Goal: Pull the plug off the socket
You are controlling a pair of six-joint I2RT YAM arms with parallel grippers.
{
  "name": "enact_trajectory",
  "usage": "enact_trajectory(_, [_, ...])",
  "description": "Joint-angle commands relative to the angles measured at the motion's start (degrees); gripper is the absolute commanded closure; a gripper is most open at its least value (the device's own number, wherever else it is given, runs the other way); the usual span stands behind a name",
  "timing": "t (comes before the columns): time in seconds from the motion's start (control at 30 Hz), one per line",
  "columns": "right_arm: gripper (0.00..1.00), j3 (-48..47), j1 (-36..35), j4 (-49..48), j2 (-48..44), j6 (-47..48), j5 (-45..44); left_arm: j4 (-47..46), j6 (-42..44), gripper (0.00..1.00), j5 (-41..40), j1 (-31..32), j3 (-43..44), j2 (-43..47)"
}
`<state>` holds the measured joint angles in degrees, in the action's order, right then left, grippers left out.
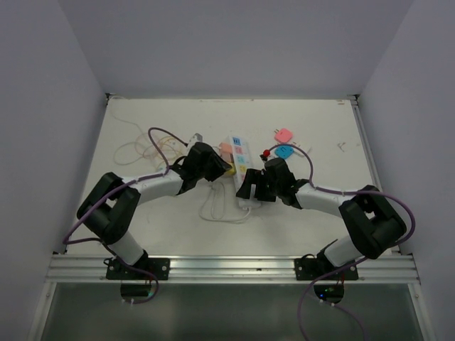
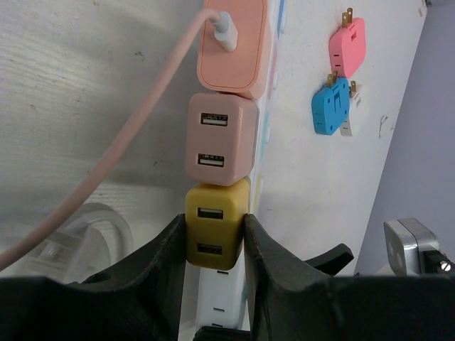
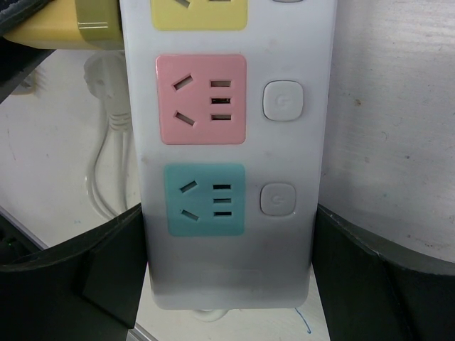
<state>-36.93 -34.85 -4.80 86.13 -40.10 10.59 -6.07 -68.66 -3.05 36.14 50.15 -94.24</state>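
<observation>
The yellow plug [image 2: 212, 213], seated in the socket [image 3: 227, 92] at the middle of the surface [image 1: 170, 220], is clamped by the closed left jaws. The socket's near end is gripped across its width by the right jaws. A pink plug [image 2: 220, 138] is seated just beside the yellow one.

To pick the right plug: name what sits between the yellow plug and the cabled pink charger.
A dusty-pink two-port adapter sits between the yellow plug and the cabled pink charger; the left wrist view shows it.
</observation>
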Motion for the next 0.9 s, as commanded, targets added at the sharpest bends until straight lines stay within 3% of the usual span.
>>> enact_trajectory(0.0, [1.0,1.77,-0.3,2.69,2.38,-0.33,-0.13,-2.63,-2.43,1.0,-1.26,0.33,-1.98,2.04])
enact_trajectory(0.43, [1.0,1.42,0.13,4.09,4.57,-1.74,-1.27,-2.99,-2.09,1.0,-1.08,-2.74,-6.2,8.45])
enact_trajectory(0.87, [1.0,1.16,1.1,7.61,4.05,-1.74,-4.26,2.72,0.46,1.0,-0.73,-4.15,-6.47,15.83])
